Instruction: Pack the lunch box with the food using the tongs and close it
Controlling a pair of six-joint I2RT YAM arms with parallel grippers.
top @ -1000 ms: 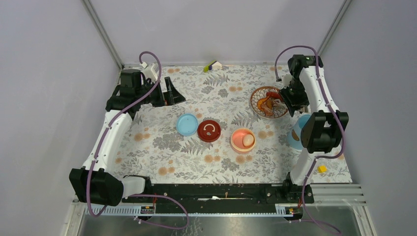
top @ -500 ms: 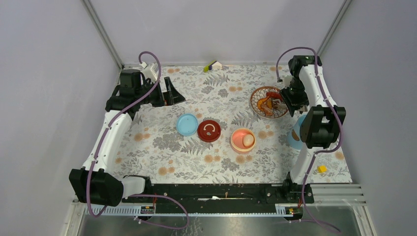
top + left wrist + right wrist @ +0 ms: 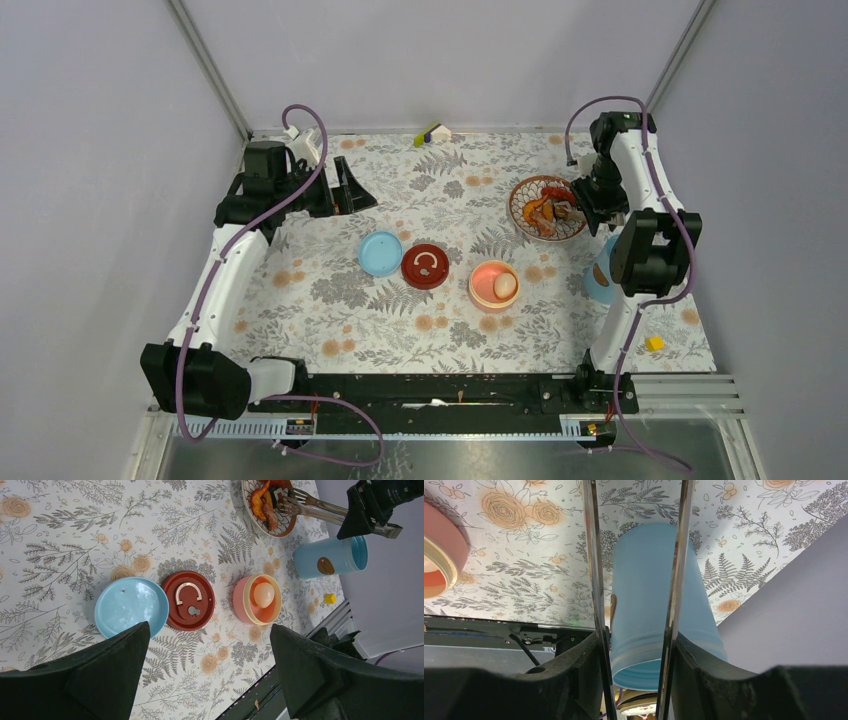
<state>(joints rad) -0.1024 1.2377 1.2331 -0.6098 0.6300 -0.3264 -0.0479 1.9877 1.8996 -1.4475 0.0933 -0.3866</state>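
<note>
My right gripper (image 3: 583, 198) clamped on tongs (image 3: 320, 511). Tong tips in patterned dish (image 3: 516, 215) among red-brown chunks (image 3: 263, 505), table's 2 o'clock. Blue shell (image 3: 649, 605) on its side at dish's 5 o'clock. Pink bowl (image 3: 477, 280) holds egg (image 3: 505, 286). My left gripper (image 3: 345, 190) spread wide, empty, 10 o'clock.

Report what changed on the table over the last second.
The right arm shifted slightly toward the far side, its jaws still clamped on the slim silvery metal tongs over the brown-rimmed patterned dish. Nothing was picked up or released. The left arm, salmon-pink bowl holding the white egg and light-blue disc stayed put.
</note>
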